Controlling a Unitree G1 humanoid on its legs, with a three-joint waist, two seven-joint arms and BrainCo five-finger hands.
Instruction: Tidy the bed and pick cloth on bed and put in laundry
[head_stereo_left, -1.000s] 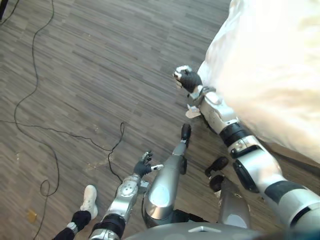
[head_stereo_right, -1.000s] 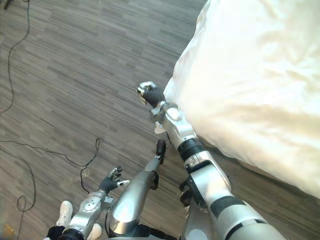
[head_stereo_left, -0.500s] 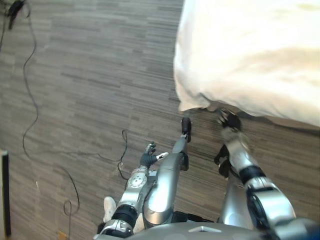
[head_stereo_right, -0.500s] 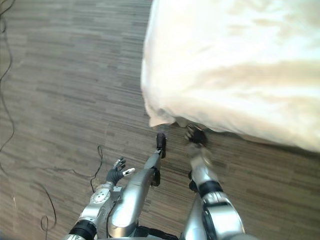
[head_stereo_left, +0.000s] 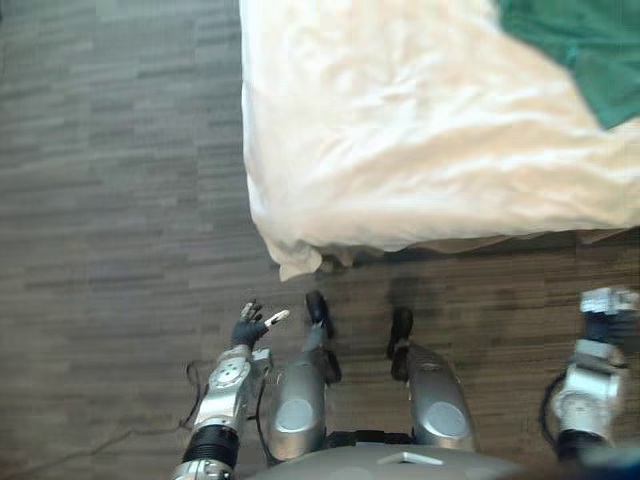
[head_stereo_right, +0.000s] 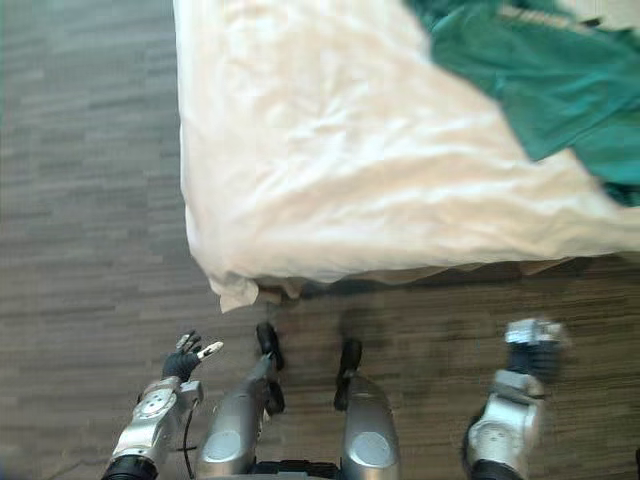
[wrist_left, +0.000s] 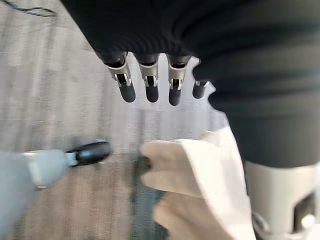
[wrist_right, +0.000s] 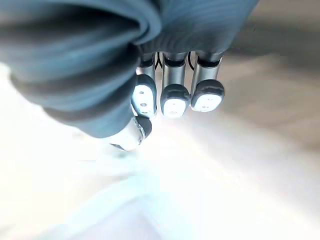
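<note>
A green cloth (head_stereo_right: 530, 80) lies crumpled on the far right of the bed (head_stereo_left: 400, 150), which is covered by a wrinkled cream sheet. My left hand (head_stereo_left: 248, 328) hangs low over the floor, just short of the bed's near left corner. Its fingers (wrist_left: 150, 82) are straight and hold nothing. My right hand (head_stereo_right: 532, 342) is down at my right side over the floor, apart from the bed's front edge. Its fingers (wrist_right: 174, 97) are curled in with nothing between them. Both hands are far from the green cloth.
The sheet's corner (head_stereo_left: 295, 262) droops off the bed's near left corner, and shows as pale folds (wrist_left: 200, 170) in the left wrist view. Grey wood-look floor (head_stereo_left: 100, 200) spreads to the left of the bed and along its front edge.
The camera has swung round to face the bed, bringing the green cloth into view. My right hand has left the sheet's corner and dropped to my right side. The left hand stays low.
</note>
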